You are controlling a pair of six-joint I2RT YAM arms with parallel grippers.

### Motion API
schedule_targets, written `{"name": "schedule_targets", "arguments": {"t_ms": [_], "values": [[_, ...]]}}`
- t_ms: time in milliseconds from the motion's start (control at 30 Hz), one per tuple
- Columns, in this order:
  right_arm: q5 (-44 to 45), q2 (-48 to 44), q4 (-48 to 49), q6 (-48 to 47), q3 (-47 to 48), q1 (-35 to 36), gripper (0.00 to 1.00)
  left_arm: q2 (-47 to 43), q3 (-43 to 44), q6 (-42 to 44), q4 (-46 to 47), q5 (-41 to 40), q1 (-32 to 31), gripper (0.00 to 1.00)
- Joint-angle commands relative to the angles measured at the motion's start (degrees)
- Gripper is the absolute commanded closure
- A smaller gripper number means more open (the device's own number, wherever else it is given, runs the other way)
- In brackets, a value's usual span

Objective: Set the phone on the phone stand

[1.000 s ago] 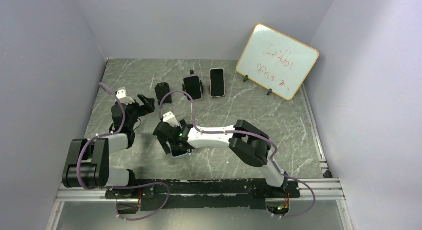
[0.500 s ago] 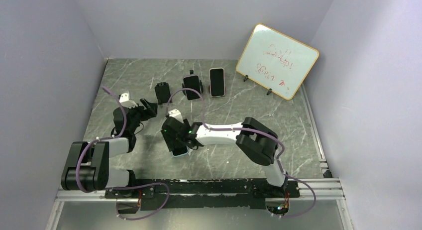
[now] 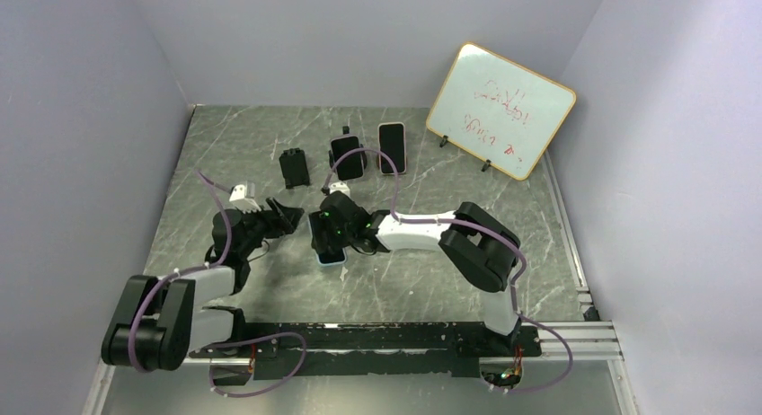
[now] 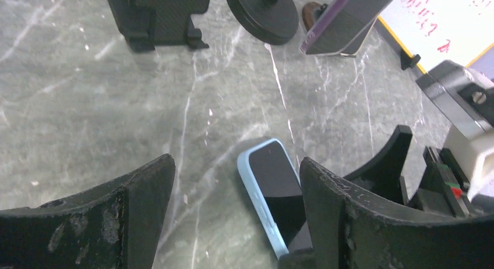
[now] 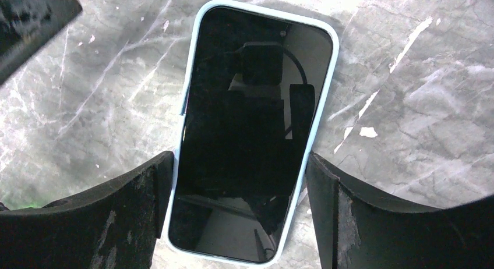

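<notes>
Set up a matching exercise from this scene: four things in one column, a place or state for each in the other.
Things:
1. blue-cased phone
2. leftmost stand
3. whiteboard
4. left gripper

Places or states:
A. open, nothing held
B. propped up at the far right
C. lying flat, screen up
D. bare, left end of the back row

Pairs: 1-C, 2-D, 3-B, 4-A

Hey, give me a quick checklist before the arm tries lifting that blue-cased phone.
1. Light-blue-cased black phone lies flat, screen up, on the grey marble table: ok.
2. Right end effector straddles its long edges, fingers apparently touching: ok.
3. Grip firmness: cannot tell.
4. Left end effector open, empty, beside the phone: ok.
5. Empty black phone stand upright at the back: ok.
</notes>
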Motion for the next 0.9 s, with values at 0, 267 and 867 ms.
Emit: {"name": "schedule_targets", "arguments": {"t_ms": [0,267,867], "values": [[-0.8,0.1,2.7,-0.1,-1.3,0.1,0.37,-4.3,-2.4,-2.2,-4.6,0.9,-1.3,0.17],[-2.6,-1.9,8.0,-1.3,-4.1,0.0,0.37,1.5,-0.9,-1.6,-5.1,2.0,-2.7,0.20],[-4.9,-4.9,12.6,-5.0,-7.4,0.1,0.38,15.6,1.3,-10.8,12.3,4.5,-5.0,0.27]]}}
